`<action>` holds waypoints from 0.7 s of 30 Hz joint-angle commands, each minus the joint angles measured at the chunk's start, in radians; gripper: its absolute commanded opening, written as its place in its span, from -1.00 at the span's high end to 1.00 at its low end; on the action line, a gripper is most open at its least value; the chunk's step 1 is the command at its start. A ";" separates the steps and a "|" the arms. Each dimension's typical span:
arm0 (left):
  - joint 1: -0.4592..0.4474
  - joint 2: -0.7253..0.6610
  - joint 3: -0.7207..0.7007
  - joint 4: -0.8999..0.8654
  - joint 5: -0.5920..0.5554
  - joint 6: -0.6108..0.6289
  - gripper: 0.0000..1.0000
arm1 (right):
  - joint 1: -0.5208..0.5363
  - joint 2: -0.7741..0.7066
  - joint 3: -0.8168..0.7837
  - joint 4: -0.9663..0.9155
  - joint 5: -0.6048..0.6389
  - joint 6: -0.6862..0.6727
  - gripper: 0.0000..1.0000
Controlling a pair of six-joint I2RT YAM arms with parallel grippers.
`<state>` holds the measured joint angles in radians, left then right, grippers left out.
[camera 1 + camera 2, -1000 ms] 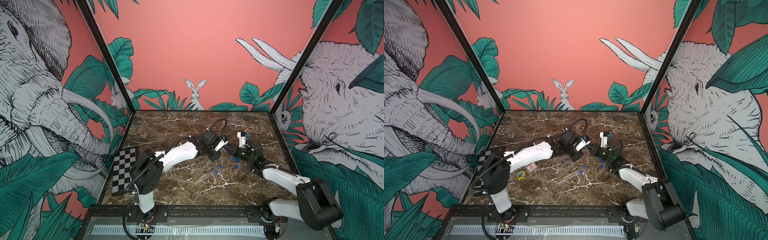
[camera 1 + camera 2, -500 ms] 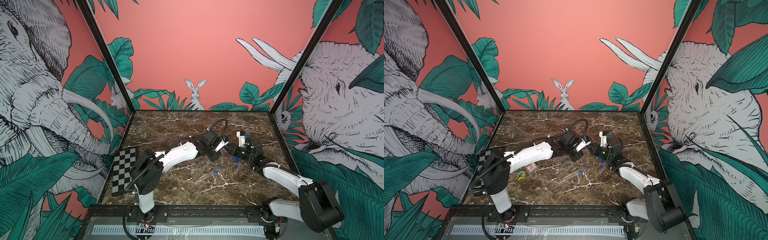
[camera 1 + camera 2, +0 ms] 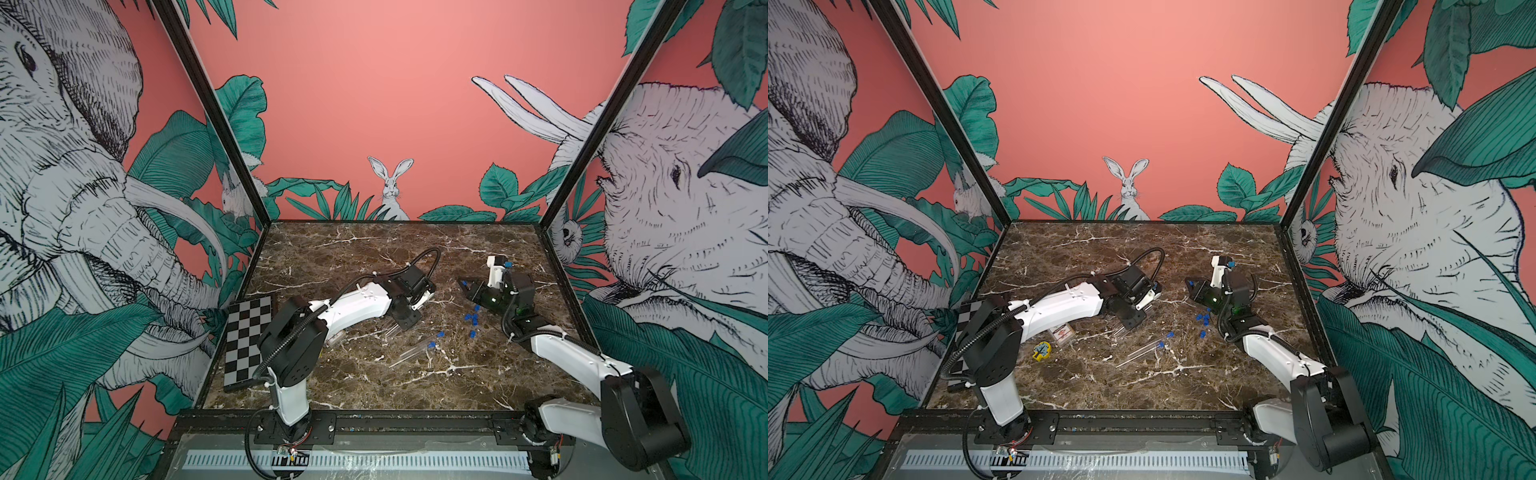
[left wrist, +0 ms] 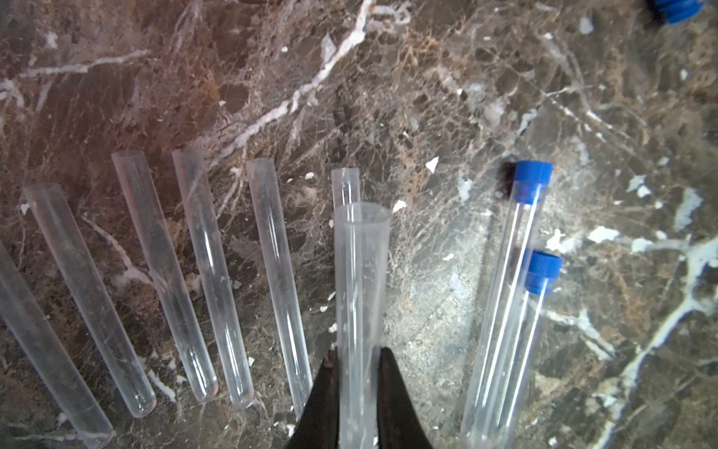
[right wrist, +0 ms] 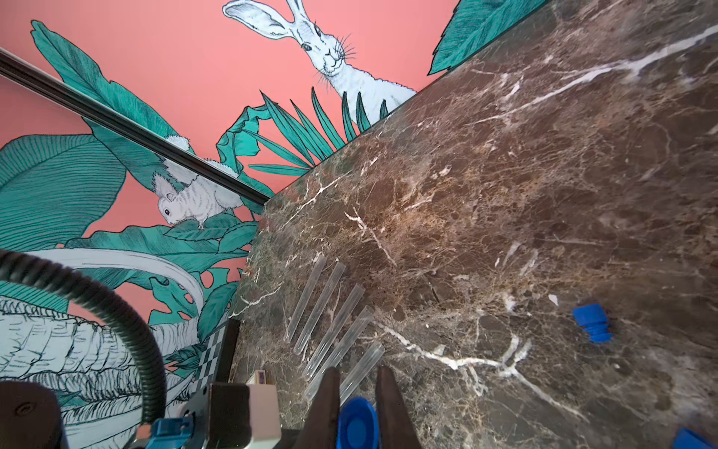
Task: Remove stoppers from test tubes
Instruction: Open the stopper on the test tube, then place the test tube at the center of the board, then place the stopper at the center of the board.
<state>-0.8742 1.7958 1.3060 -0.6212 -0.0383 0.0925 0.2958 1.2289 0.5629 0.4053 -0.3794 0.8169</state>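
In the left wrist view my left gripper is shut on a clear test tube whose mouth is open. It hangs just above a row of several open test tubes lying on the marble. Beside them lie two tubes that carry blue stoppers. My right gripper is shut on a blue stopper. In both top views the left gripper and the right gripper stand apart at mid table. Several loose stoppers lie below the right gripper.
A checkerboard leans at the table's left edge. A clear card case and a small yellow object lie under the left arm. Two loose stoppers lie on the marble in the right wrist view.
My right gripper has drawn a little back and to the right, away from the left gripper, with the stopper in it. The left gripper has drawn a little to the left and to the front.
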 commanded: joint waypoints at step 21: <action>-0.046 0.182 0.111 -0.081 0.021 -0.028 0.91 | -0.101 -0.054 -0.036 -0.382 0.127 -0.097 0.77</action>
<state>-0.9157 1.9697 1.3914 -0.6598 0.0036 0.0666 0.2054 1.1954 0.5358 0.0391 -0.2802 0.7284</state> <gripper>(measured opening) 0.141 0.134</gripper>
